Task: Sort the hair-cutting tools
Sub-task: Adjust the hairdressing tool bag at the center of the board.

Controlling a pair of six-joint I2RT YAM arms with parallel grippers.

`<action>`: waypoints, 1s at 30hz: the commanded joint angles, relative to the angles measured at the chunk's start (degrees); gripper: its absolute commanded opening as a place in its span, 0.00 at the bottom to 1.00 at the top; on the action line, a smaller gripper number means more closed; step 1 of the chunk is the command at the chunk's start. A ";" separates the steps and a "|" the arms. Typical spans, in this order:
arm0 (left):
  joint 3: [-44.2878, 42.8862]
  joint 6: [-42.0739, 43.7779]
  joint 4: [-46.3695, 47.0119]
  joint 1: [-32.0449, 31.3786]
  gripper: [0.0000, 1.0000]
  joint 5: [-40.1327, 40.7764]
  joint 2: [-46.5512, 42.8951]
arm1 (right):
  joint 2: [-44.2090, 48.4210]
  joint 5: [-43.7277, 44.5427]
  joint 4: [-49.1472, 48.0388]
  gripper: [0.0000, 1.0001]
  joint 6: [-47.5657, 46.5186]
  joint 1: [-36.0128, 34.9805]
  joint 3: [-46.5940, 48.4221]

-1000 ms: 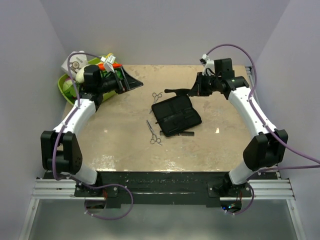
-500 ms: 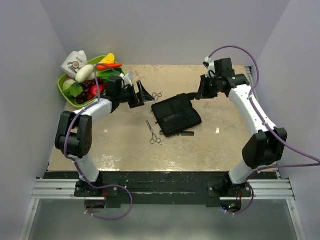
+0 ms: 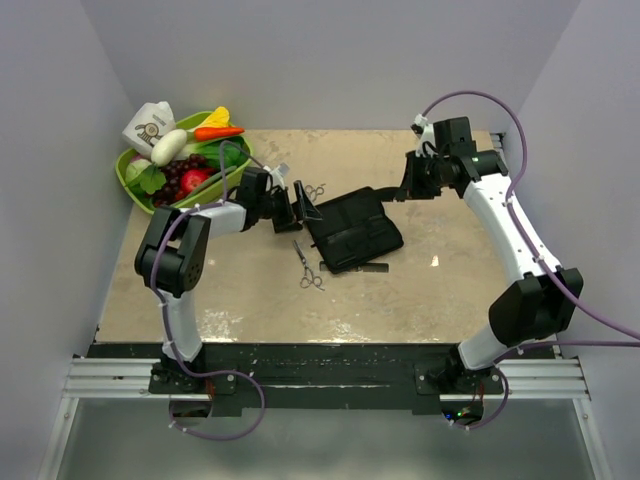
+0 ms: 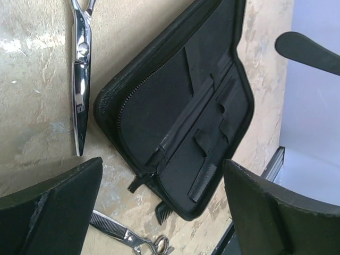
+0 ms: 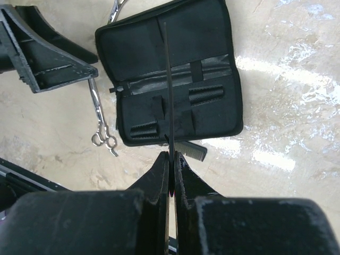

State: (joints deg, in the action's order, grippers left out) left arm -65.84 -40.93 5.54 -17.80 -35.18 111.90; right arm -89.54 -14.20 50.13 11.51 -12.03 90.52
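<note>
The first scissors lie flat on the table, just beside the near left edge of the case. Their blades are closed and their rings point to the near side.

The second scissors lie flat at the far left corner of the case. Their blades are closed and run just beside the case's left edge.

The comb lies at the near edge of the case, partly hidden beneath it. Only a toothed section protrudes.

The black strip is held above the open case. The right wrist view shows it edge-on, so what kind of tool it is cannot be told.

The case lies open and flat on the table, with its pockets and elastic straps facing up.

The right gripper is positioned over the far right side of the case. Its jaws are clamped together on one end of the black strip.

The left gripper is positioned just beside the left edge of the case, next to the second scissors. Its jaws stand wide apart and grip nothing.

A green bowl of toy food sits well apart from the case, to its far left.
</note>
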 commanded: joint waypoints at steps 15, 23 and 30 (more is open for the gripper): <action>-12.02 0.24 2.02 -1.18 0.99 0.03 8.25 | 0.77 0.05 -1.88 0.00 -0.34 0.08 -2.89; -16.15 -1.35 2.46 -2.50 0.99 -2.00 12.20 | -0.20 1.19 -2.75 0.00 -0.61 0.08 -3.86; -20.81 -1.61 0.26 -3.90 0.99 -1.56 14.57 | 0.15 2.24 -3.02 0.00 -0.52 0.17 -5.18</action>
State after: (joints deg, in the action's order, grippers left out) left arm -82.54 -41.54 5.52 -20.69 -35.79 125.45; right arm -89.69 -13.80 48.90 11.49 -12.03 86.17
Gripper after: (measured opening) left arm 0.993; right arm 0.025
